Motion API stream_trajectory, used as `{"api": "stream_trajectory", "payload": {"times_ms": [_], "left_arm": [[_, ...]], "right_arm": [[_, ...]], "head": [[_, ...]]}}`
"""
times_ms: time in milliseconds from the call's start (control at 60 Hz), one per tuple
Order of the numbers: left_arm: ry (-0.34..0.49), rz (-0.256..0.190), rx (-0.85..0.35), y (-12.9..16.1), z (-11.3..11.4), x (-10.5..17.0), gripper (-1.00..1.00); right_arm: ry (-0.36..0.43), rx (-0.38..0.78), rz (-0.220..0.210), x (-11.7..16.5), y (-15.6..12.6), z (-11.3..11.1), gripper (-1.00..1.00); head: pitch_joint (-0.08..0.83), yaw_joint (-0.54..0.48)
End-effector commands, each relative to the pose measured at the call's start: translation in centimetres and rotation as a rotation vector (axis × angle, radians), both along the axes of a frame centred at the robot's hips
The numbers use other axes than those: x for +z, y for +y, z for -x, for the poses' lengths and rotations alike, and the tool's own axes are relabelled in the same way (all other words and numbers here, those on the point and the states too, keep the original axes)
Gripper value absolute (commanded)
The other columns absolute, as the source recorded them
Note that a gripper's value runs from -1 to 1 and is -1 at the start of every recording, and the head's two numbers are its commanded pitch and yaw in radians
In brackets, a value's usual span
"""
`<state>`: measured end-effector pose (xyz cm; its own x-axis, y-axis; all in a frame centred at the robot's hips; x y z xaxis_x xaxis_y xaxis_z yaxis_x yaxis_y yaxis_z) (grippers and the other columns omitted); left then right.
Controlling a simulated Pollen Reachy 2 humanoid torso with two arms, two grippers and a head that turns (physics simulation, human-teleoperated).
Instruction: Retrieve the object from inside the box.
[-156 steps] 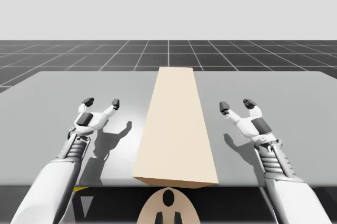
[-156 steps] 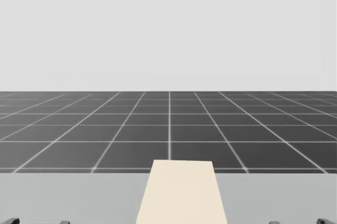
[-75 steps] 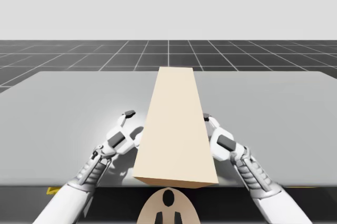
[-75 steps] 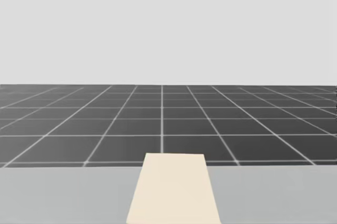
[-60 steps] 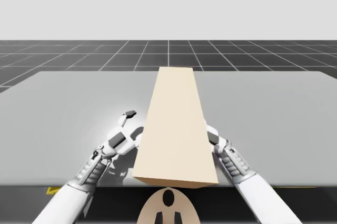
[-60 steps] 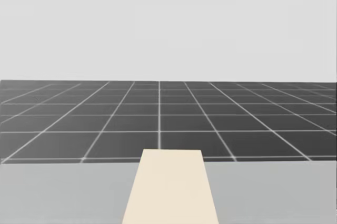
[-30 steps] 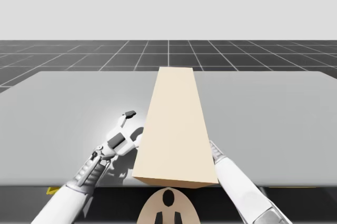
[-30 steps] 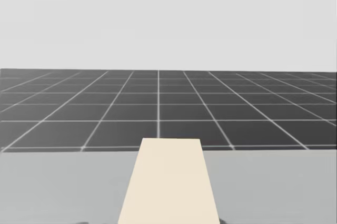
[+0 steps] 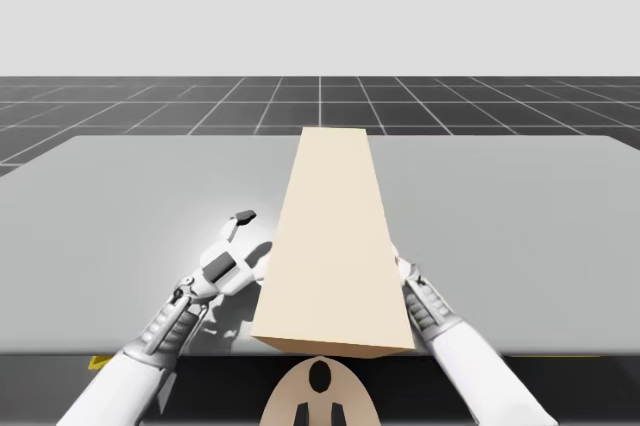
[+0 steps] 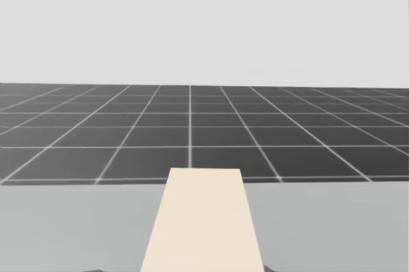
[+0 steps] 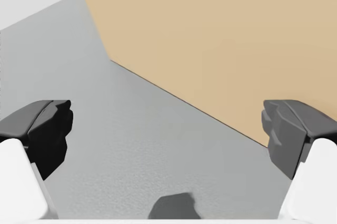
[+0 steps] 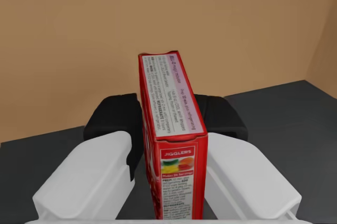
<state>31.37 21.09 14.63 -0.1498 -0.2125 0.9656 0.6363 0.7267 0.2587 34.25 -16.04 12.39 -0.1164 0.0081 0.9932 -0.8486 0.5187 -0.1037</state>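
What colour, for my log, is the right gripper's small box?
The small box is red; right wrist view.

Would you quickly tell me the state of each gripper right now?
Left gripper: open, holding nothing, beside the tan box.
Right gripper: shut on the red box.

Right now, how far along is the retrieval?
Done: my right gripper is shut on the narrow red box, inside the long tan box. In hand: that grip; my left gripper is open beside the tan wall. Left: drawing the red box out.
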Motion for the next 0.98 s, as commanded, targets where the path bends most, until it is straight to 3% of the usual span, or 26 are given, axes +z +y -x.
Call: {"api": "stream_trajectory", "payload": {"times_ms": [17,233,467,683,983], "left_arm": [[0.002,0.007,-0.007,-0.1,-0.1,0.0,-1.0],[0.004,0.009,-0.003,0.0,-0.2,0.0,-1.0],[0.006,0.009,0.002,0.0,-0.3,0.0,-1.0],[0.006,0.013,0.012,0.3,-0.4,0.2,-1.0],[0.007,0.016,0.026,0.6,-0.6,0.2,-1.0]], "right_arm": [[-0.051,-0.127,0.016,1.7,-6.3,0.8,1.0],[-0.056,-0.298,0.005,2.4,-14.2,1.7,1.0],[-0.101,-0.433,-0.021,5.5,-17.9,1.2,1.0],[-0.153,-0.608,-0.066,11.2,-20.5,-0.2,1.0],[-0.327,-0.723,-0.124,23.5,-21.0,0.4,1.0]], "head": [[0.084,-0.05],[0.083,-0.05],[0.077,-0.05],[0.075,-0.05],[0.068,-0.04]]}}
